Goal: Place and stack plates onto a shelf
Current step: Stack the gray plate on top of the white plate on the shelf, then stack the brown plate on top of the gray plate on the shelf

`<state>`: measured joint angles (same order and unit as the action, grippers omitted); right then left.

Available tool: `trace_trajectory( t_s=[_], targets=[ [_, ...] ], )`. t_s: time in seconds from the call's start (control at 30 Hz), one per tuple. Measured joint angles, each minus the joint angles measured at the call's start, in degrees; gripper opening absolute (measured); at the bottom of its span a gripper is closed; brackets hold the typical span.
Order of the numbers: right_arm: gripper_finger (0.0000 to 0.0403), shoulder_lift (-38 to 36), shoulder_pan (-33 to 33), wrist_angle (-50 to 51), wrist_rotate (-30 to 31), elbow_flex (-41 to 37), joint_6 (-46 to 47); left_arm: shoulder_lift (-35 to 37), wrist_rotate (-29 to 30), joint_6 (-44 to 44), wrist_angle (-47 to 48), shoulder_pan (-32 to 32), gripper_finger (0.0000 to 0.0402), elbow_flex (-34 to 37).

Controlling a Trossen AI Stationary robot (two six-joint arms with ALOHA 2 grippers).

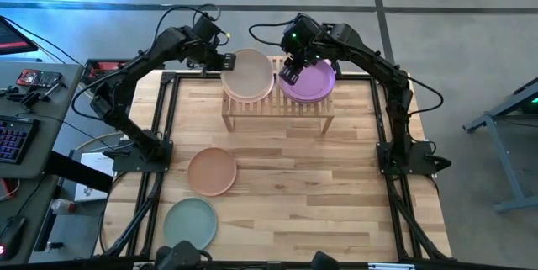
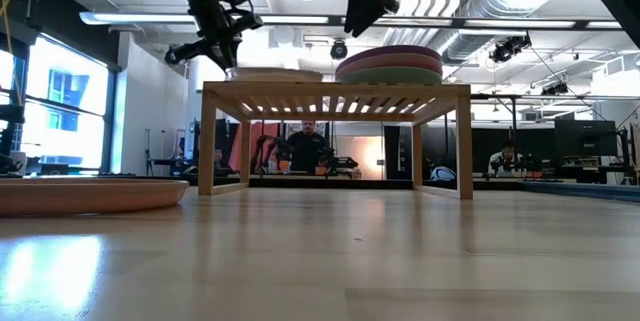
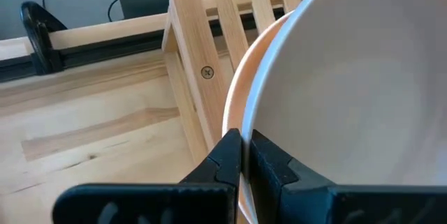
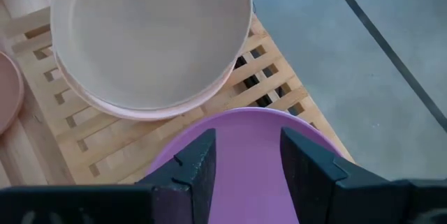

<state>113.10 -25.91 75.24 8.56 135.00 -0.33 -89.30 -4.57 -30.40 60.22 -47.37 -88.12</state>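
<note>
Low slatted light-wood shelf (image 1: 277, 108) at the table's far edge, bearing two plate stacks. Left gripper (image 3: 241, 155), fingers pinched nearly together on the rim of the round matte beige plate (image 1: 247, 74), which tops the left stack above a pale pink plate (image 4: 150, 105). Right gripper (image 4: 248, 155), fingers spread and holding nothing, poised above the round purple plate (image 1: 313, 81) crowning the right stack. A peach plate (image 1: 212, 171) and a mint plate (image 1: 190, 222) lie on the plank tabletop (image 1: 336, 194), well apart from the shelf.
</note>
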Motion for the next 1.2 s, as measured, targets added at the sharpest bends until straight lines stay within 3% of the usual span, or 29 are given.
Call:
trace_trajectory(
  t_s=[0.53,0.87,1.2],
  targets=[
    [0.0138,0.0,0.0,0.9,0.0,0.0,-0.1,0.0,-0.7,-0.4,-0.1,0.2,0.0009,0.0],
    [0.0138,0.0,0.0,0.9,0.1,0.0,-0.1,0.0,-0.1,0.5,-0.1,0.2,0.0048,0.0],
    [0.0138,0.0,0.0,1.0,0.1,0.0,-0.2,0.1,-4.2,0.6,0.0,0.1,0.0067,-2.0]
  ],
)
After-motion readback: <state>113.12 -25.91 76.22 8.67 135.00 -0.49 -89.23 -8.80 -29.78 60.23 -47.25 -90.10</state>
